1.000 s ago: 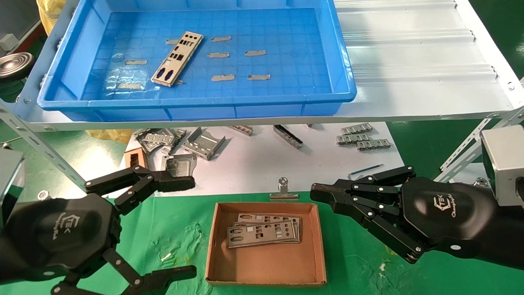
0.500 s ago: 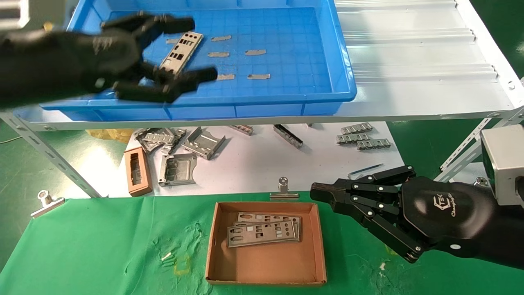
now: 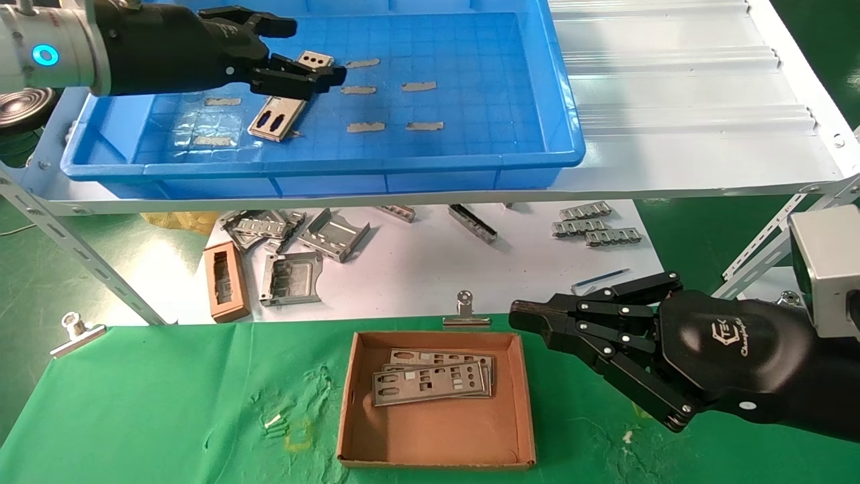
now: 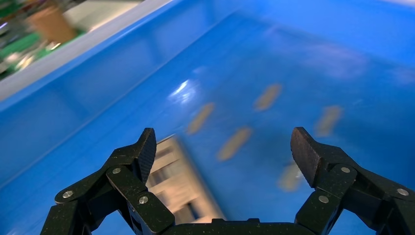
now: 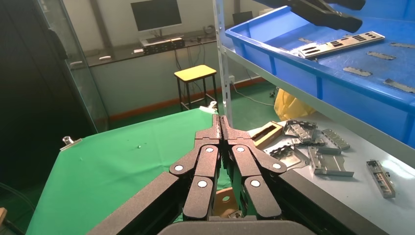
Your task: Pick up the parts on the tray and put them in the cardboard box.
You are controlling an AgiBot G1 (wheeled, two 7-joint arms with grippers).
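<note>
One silver punched plate (image 3: pixel 272 121) lies aslant on the floor of the blue tray (image 3: pixel 322 165), left of the middle. My left gripper (image 3: pixel 306 50) hovers open over the plate's far end with nothing between its fingers. In the left wrist view the plate (image 4: pixel 178 181) shows blurred beside one finger of the left gripper (image 4: pixel 225 147). The cardboard box (image 3: pixel 437 430) sits on the green mat and holds stacked plates (image 3: pixel 430 383). My right gripper (image 3: pixel 521 316) is shut and empty, parked just right of the box's far corner. The right wrist view shows the right gripper (image 5: pixel 220 120) and the tray's plate (image 5: pixel 342 43).
Grey tape strips (image 3: pixel 366 126) dot the tray floor. Under the shelf a white board carries folded metal brackets (image 3: pixel 332 235) and a brown frame block (image 3: pixel 225 279). Binder clips (image 3: pixel 463 312) (image 3: pixel 74 333) pin the green mat. A slanted shelf strut (image 3: pixel 80 255) crosses at left.
My left arm rose from the mat beside the box up over the tray, then shifted farther across the plate, staying open. The right arm has not moved.
</note>
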